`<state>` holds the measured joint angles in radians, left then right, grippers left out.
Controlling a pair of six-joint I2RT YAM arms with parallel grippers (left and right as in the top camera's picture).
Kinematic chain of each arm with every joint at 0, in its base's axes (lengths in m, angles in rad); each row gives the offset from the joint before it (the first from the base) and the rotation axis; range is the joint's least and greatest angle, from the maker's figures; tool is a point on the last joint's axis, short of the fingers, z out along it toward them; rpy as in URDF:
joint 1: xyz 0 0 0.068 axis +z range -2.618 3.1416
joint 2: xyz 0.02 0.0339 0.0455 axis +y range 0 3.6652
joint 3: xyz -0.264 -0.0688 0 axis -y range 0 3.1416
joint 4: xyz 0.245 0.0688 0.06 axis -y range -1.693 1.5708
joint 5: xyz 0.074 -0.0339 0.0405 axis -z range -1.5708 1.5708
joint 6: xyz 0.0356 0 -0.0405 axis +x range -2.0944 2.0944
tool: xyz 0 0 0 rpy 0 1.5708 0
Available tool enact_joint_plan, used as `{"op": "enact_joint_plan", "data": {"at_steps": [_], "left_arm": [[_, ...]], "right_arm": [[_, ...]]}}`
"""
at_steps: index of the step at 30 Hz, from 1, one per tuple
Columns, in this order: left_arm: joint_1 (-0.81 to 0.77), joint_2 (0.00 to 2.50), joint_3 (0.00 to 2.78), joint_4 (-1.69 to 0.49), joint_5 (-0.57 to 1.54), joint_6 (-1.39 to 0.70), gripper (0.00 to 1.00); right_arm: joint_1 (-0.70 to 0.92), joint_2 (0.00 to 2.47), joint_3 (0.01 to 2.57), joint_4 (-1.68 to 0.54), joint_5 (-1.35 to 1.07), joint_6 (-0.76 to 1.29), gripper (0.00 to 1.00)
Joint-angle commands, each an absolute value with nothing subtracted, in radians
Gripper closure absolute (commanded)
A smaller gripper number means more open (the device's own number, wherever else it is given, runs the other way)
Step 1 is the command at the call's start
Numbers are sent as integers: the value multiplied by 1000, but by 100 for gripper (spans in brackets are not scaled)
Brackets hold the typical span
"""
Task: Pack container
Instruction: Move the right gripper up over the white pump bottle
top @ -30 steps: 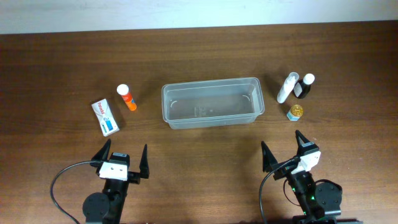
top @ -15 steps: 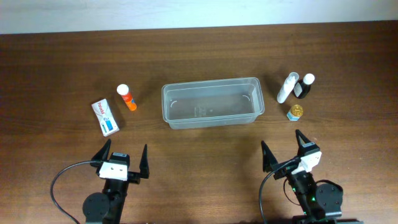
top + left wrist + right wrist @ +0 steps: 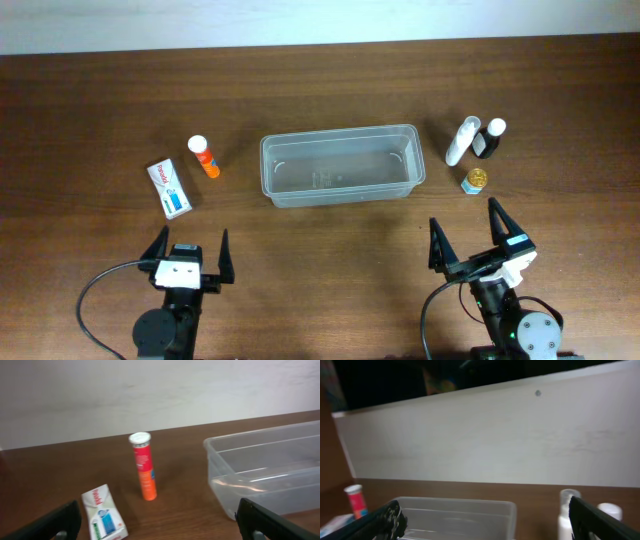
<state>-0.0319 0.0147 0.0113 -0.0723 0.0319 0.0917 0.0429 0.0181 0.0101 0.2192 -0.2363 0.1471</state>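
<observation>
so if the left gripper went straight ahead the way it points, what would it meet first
Probably the orange tube, a little left of centre; the small white and blue box is nearer but lies too low.

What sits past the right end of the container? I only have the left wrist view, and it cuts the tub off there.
Observer: Three small items are grouped there: a white bottle, a dark bottle with a white cap, and a gold-lidded jar nearest the arms.
Operator: Is anything inside the tub?
Observer: No. Overhead shows the whole container with nothing in it.
Operator: Where is the right gripper?
Observer: The right gripper is on the near side of the jar, jaws wide open and holding nothing.
</observation>
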Motion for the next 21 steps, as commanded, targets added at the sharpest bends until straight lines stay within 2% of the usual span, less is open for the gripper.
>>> {"op": "enact_joint_plan", "data": {"at_steps": [1, 6, 10, 15, 21], "left_arm": [[-26, 7, 9, -83, -21, 114, 1], [-26, 7, 9, -83, -22, 114, 1], [-26, 7, 9, -83, -22, 114, 1], [-26, 7, 9, -83, -22, 114, 1], [-26, 7, 9, -83, -22, 114, 1]], "right_arm": [[51, 36, 9, 233, -150, 56, 2], [51, 56, 128, 193, -135, 108, 2], [51, 133, 323, 30, -165, 94, 2], [51, 339, 625, -334, -139, -79, 2], [51, 618, 960, -769, -55, -83, 2]]}}
